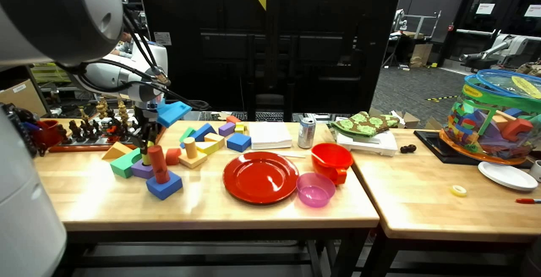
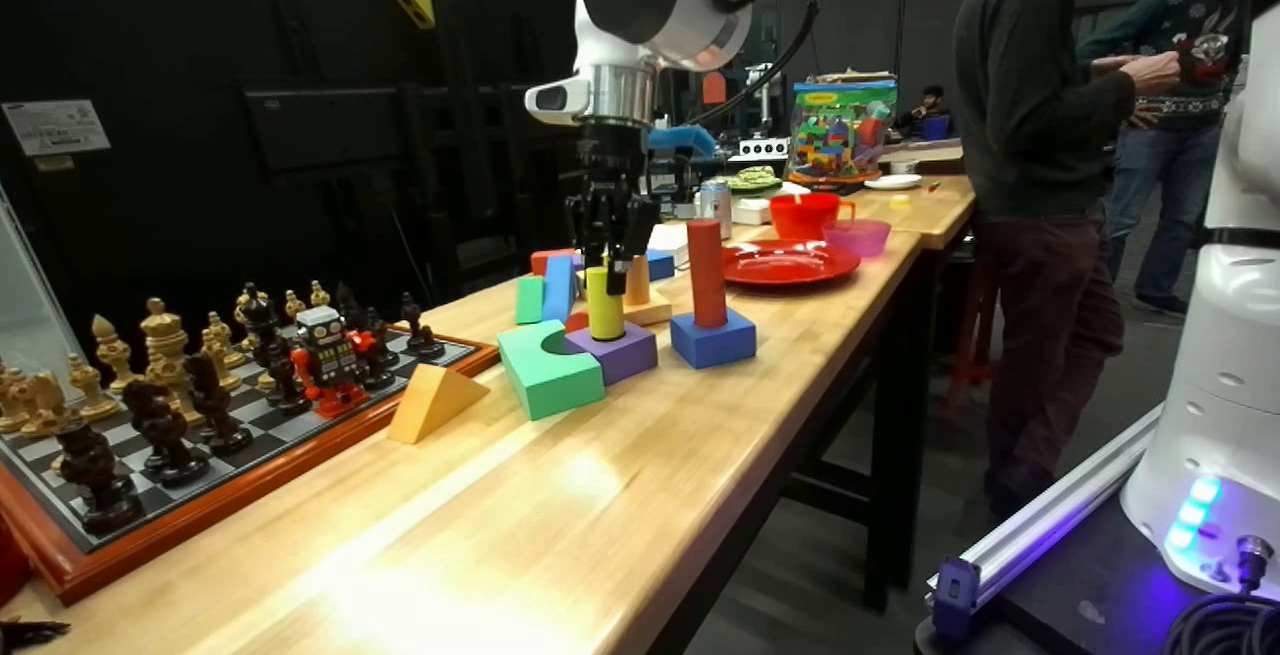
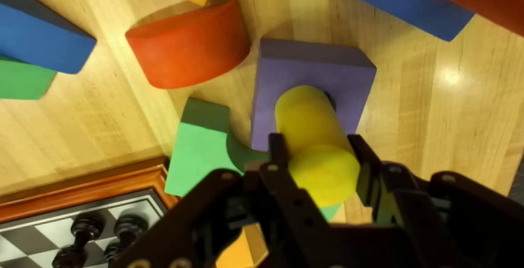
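My gripper (image 3: 317,147) is shut on an upright yellow cylinder (image 3: 309,116), one finger on each side near its top. It also shows in an exterior view (image 2: 606,270). The cylinder's lower end is at the purple square block (image 3: 272,79). A dark hole edge shows beside it. I cannot tell whether its end is inside the hole or just above it. A green block with a curved cut-out (image 2: 550,380) lies against the purple block. Nearby, a red cylinder (image 1: 158,165) stands on a blue block (image 1: 165,189). A red curved block (image 3: 192,47) lies close by.
A chessboard (image 2: 280,462) with pieces and an orange triangular block (image 2: 432,405) are near the green block. A light orange cylinder (image 1: 190,148) stands on a light orange block. A red plate (image 1: 260,177), pink bowl (image 1: 315,194), red cup (image 1: 331,163) and can (image 1: 306,133) stand along the table.
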